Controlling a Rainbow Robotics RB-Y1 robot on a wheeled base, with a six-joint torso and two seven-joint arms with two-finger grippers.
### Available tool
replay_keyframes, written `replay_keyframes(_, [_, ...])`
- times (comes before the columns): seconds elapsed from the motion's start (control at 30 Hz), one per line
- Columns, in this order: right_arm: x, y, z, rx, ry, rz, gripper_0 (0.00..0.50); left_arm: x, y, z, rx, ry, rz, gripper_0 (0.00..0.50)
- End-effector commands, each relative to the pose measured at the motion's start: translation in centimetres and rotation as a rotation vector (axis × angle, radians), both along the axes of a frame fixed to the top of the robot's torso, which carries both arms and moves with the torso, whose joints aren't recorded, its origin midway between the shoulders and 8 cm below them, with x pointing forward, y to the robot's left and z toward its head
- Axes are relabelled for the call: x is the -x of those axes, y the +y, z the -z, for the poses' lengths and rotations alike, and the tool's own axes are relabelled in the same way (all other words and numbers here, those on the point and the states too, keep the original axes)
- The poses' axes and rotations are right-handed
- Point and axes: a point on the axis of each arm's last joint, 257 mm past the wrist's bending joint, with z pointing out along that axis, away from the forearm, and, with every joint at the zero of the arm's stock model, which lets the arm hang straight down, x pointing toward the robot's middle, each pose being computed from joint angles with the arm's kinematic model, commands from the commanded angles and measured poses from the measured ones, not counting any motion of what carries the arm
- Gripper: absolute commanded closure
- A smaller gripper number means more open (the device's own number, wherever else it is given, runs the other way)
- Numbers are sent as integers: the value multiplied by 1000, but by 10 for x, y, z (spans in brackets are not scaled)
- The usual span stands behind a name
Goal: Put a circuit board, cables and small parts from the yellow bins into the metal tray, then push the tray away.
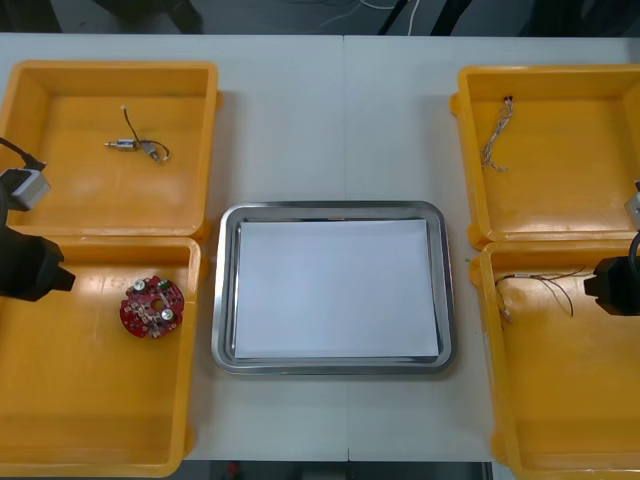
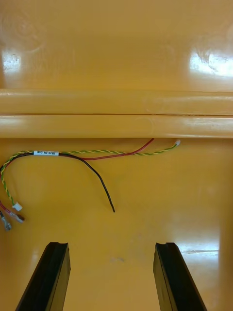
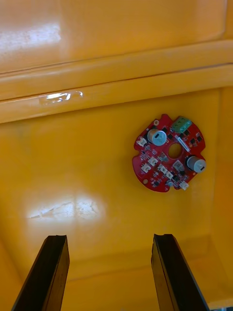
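Light table (image 1: 340, 110) from steeply above, shiny rectangular metal tray (image 1: 225, 290) with white inside at centre, nothing in it, two yellow plastic bins each side. At outer edge of near left yellow bin (image 1: 90, 420), left gripper (image 3: 109, 238) above the bin floor, black fingers spread wide, gripping nothing. Round red circuit board (image 1: 152, 307) flat on that floor, ahead of the fingers, toward the tray side, untouched. Same pose for right gripper (image 2: 111, 245) over near right yellow bin (image 1: 560, 400): fingers apart, nothing between them. Twisted green and yellow cable (image 2: 82, 155) with red and black strands on the floor ahead, near the wall beside far right yellow bin (image 1: 560, 190). Twisted pale cable (image 1: 496, 135) in that far bin. Small metal part (image 1: 135, 146) with thin black wire in far left yellow bin (image 1: 70, 190).
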Motion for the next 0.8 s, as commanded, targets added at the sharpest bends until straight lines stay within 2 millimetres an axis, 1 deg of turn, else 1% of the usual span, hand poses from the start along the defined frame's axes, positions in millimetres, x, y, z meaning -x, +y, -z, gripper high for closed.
replay_keyframes(0.03, [2,5,14,-7,20,-42,0,1,3,-12,-100,-26,195,0])
replay_keyframes(0.27, [-4,6,26,-34,23,-47,0,2,2,-25,-170,-55,315,0])
replay_keyframes(0.33, [-6,7,31,-41,25,-48,0,2,-1,-27,-176,-68,355,0])
replay_keyframes(0.53, [-12,3,40,-47,22,-47,0,-4,-20,-28,-165,-120,486,0])
replay_keyframes(0.7, [-14,3,49,-54,28,-51,0,-14,-34,-30,-187,-192,585,0])
replay_keyframes(0.8, [-19,4,56,-58,21,-56,0,-15,-42,-25,-184,-209,632,0])
